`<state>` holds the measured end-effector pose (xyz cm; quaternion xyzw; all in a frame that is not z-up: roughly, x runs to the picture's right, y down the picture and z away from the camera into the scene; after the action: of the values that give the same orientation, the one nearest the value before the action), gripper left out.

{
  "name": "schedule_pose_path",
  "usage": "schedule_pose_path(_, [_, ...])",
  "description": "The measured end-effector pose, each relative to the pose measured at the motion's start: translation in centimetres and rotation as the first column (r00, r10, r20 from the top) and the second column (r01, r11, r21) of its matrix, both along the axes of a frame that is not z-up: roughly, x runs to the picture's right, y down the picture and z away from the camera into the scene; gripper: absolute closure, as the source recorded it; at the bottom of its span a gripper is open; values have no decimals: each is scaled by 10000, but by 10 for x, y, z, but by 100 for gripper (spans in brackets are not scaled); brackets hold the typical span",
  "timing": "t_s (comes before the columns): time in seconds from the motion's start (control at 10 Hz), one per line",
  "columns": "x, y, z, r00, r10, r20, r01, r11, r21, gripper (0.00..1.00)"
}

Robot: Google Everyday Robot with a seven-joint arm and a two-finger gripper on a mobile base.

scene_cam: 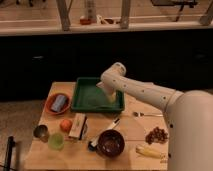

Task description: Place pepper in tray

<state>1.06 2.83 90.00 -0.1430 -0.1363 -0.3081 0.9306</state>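
The dark green rectangular tray (87, 97) sits at the back middle of the wooden table. My white arm reaches in from the right, and the gripper (111, 96) hangs over the right part of the tray, close above its floor. A pale yellowish shape (113, 94) shows at the gripper's end; I cannot tell whether it is the pepper. No other pepper shows on the table.
Left of the tray is a round orange dish (57, 104) with a blue-grey can. In front are an orange fruit (65, 125), a box (78, 125), a metal cup (41, 132), a green cup (56, 141), a dark brown bowl (110, 143), grapes (157, 135), a yellow corn-like item (149, 151) and a fork (145, 114).
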Motion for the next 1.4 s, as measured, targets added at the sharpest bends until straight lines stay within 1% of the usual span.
schedule_pose_path(0.3, [0, -1, 0, 9999, -74, 72, 74, 10000, 12, 20])
schedule_pose_path(1.0, [1, -7, -6, 9993, -319, 186, 314, 9992, 265, 20])
schedule_pose_path(1.4, [1, -7, -6, 9993, -320, 187, 315, 9992, 261, 20])
